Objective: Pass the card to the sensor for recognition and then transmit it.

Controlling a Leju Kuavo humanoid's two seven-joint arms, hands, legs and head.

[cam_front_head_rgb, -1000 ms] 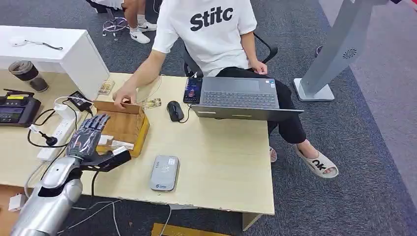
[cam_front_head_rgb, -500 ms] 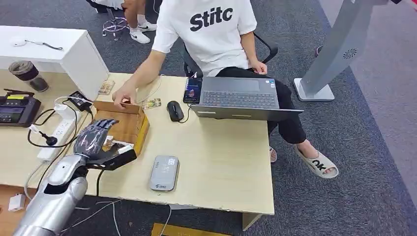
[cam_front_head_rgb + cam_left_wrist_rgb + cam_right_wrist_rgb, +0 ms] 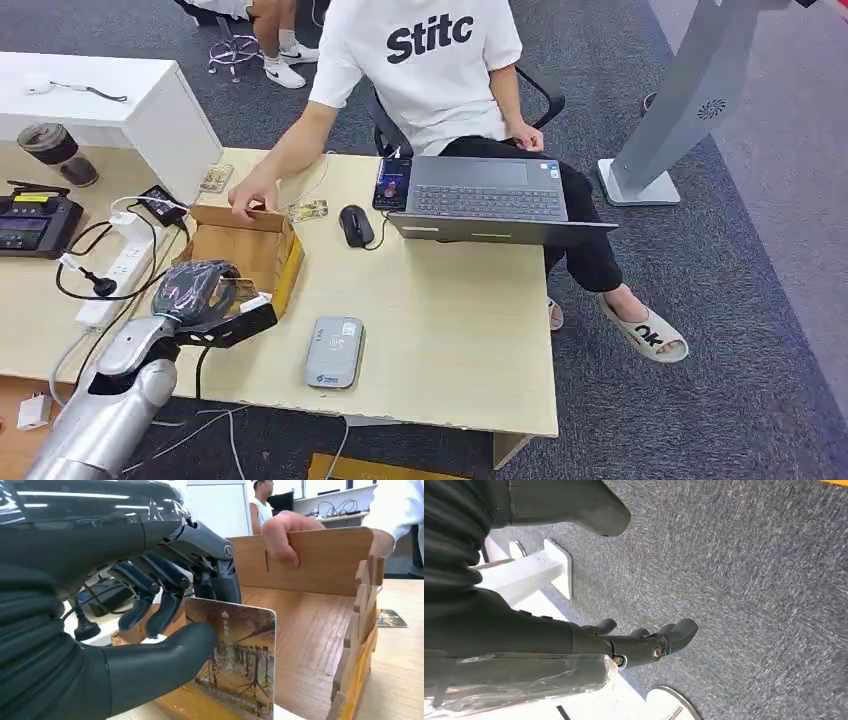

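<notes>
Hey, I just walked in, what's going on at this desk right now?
The robot's left hand is at the near end of an open wooden box on the light wood desk, pinching a picture-printed card between thumb and fingers. A seated person in a white T-shirt steadies the box's far wall with one hand. The grey flat card sensor lies on the desk beside the box, not yet approached. The right hand hangs over the carpet, holding nothing.

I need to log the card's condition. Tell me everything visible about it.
The card is thin and rectangular with rounded corners, printed with a brownish scene of bare trees and small white characters near one edge. It stands about upright at the near end of the wooden box, pinched between the left hand's thumb and fingers.
</notes>
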